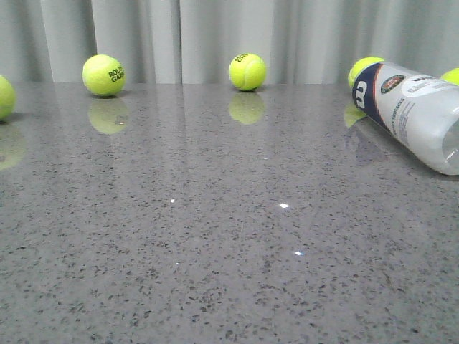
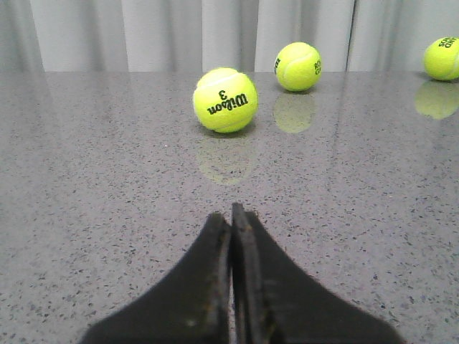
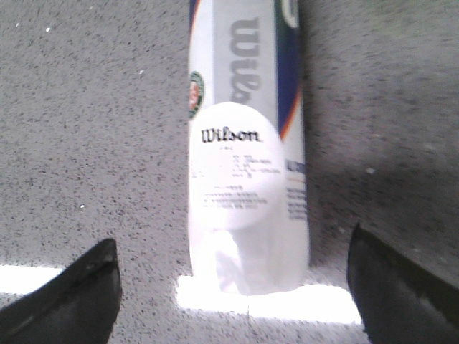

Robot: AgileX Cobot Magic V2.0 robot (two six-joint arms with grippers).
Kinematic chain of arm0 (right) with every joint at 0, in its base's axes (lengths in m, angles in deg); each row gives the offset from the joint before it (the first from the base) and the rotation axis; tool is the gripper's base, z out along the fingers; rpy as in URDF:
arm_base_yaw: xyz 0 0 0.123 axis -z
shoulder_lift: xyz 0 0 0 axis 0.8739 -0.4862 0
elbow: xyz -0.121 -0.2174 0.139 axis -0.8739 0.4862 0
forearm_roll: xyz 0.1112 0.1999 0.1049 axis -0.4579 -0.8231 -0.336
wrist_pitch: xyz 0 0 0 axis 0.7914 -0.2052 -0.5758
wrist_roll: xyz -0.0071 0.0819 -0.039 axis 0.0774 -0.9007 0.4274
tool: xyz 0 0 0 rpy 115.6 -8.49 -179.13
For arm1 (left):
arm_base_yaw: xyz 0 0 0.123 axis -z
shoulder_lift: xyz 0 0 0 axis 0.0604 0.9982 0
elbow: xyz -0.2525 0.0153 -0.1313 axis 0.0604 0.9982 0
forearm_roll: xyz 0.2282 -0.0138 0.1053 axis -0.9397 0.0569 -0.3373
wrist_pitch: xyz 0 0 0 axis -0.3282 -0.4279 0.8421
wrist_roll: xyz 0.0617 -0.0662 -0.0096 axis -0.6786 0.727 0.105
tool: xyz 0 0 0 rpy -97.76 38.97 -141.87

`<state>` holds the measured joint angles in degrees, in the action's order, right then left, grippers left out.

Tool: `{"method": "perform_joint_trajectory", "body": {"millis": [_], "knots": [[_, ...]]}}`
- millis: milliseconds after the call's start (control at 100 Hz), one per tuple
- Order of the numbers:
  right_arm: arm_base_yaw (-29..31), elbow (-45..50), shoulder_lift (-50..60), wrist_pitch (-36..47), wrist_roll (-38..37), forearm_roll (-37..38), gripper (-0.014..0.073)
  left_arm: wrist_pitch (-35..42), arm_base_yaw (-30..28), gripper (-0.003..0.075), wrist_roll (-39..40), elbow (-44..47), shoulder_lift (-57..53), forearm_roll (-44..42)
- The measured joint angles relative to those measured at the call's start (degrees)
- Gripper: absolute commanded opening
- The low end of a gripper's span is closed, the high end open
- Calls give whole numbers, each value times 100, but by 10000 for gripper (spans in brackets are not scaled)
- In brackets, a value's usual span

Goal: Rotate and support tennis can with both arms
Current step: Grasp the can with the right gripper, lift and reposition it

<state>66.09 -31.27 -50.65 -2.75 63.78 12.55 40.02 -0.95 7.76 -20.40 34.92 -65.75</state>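
The tennis can (image 1: 416, 115) lies on its side at the far right of the grey table, its navy band and white "W" towards the back. In the right wrist view the can (image 3: 247, 179) lies lengthwise ahead of my right gripper (image 3: 233, 276). That gripper is open and empty, its fingers wide apart on either side of the can's near end, not touching it. My left gripper (image 2: 231, 215) is shut and empty, low over bare table, pointing at a Wilson ball (image 2: 225, 99). Neither arm shows in the front view.
Tennis balls sit along the back edge by the curtain (image 1: 229, 36): one far left (image 1: 3, 97), one at back left (image 1: 104, 75), one at centre (image 1: 247, 72), two behind the can (image 1: 364, 68). Three balls (image 2: 297, 66) show in the left wrist view.
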Motion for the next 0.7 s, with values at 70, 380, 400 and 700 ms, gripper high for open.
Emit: {"method": "perform_joint_trajectory", "body": {"millis": [70, 380, 400, 700], "knots": [[-80, -124, -386, 2, 91, -86, 633, 0, 0, -19, 0, 0, 0, 0], [-534, -441, -1962, 578, 240, -138, 632, 0, 0, -18, 0, 0, 0, 0], [-534, -471, -2014, 591, 240, -138, 632, 0, 0, -19, 0, 0, 0, 0], [-535, -664, -2475, 660, 303, -53, 276, 0, 0, -18, 0, 0, 0, 0]]}}
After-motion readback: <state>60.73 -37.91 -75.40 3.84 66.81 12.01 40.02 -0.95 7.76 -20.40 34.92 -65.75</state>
